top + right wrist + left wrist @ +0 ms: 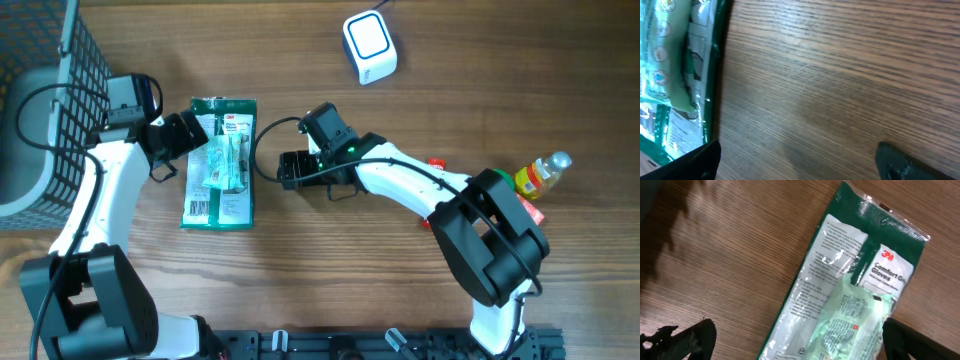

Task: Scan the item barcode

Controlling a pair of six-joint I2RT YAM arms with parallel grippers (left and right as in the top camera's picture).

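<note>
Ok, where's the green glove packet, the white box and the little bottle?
green glove packet (222,165), overhead view, middle of the pack.
white box (369,45), overhead view, top face.
little bottle (541,175), overhead view, its body.

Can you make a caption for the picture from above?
Open left gripper at the edge of a green glove packet, open right gripper beside it, white scanner on the wooden table.

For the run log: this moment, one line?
glove package: flat on table | left gripper: open, above it | right gripper: open, beside it | scanner: not held
</note>
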